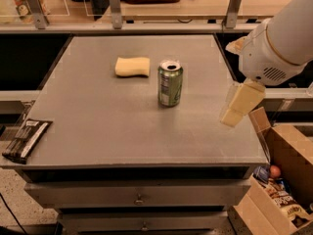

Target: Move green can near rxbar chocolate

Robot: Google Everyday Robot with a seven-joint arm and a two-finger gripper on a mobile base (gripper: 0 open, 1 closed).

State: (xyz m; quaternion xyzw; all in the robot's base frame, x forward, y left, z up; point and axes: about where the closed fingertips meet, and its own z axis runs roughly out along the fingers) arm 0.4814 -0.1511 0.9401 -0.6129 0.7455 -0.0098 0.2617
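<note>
We hover our gripper [238, 105] over the tabletop [122, 126] right edge, can't tell its grip; green can [170, 83] stands centre, rxbar chocolate [27, 140] front-left corner

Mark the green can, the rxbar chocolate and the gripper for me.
green can [170, 86], camera view, side label.
rxbar chocolate [27, 140], camera view, wrapper middle.
gripper [234, 112], camera view, lower tip, over table [107, 126] right edge.

Claw [233, 113]: cream, blocky, over the desk's [122, 131] right edge. Above it: white rounded arm [288, 31], slotted vent [274, 75], tan seam.
</note>
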